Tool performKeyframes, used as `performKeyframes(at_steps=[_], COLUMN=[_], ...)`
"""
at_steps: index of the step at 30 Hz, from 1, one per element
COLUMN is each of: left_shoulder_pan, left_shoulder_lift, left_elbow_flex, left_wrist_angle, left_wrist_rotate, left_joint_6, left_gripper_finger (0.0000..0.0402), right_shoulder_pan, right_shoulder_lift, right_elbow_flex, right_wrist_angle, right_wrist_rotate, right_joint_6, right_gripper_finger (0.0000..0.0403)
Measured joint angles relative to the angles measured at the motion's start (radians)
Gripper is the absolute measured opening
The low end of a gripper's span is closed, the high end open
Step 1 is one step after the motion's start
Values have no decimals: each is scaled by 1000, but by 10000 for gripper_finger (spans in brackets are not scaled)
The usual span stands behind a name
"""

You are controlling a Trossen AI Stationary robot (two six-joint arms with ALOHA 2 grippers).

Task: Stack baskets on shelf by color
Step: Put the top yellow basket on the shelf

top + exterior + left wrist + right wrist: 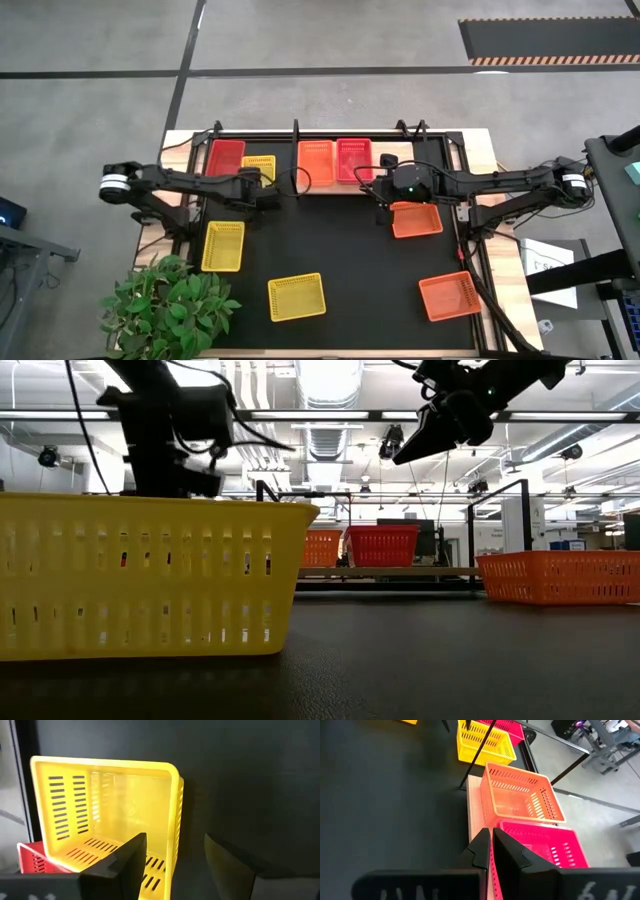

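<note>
Overhead view straight down, low view level across mat, wrist views close, all but the left wrist view sharing the shelf [330, 185].

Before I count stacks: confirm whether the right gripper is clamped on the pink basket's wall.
No: in the right wrist view the right gripper has both fingers shut on nothing, clear of the pink basket's wall.

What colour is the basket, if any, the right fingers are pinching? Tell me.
No basket, nothing between the right gripper's fingers; clearest in the right wrist view.
</note>
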Motion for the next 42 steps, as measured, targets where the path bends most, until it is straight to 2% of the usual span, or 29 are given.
performKeyframes(at_steps=[6,9,12,18,20,29,36,42], left_shoulder_pan=[25,25,25,23,22,-70,-151,-217], left_shoulder_lift=[42,44,42,38,28,-78,-145,-143], left_elbow_flex=[-1,-1,-4,-13,-11,62,149,208], left_wrist_angle=[15,18,18,15,7,-28,-73,-74], left_wrist_rotate=[0,0,0,11,33,68,211,233], left_joint_6=[3,26,30,20,18,-26,-176,-224], left_gripper_finger=[184,170,136,28,9,2,1,1], right_shoulder_pan=[0,0,0,0,0,0,0,0], right_shoulder_lift=[0,0,0,0,0,0,-1,-1], right_elbow_flex=[0,0,0,0,0,0,0,0], right_wrist_angle=[-2,-2,-2,-2,-2,-5,-10,-19], right_wrist_rotate=[0,0,0,0,0,0,0,-62], right_joint_6=[0,0,-2,-15,-16,2,53,177], right_gripper_finger=[13,13,13,13,13,13,13,13])
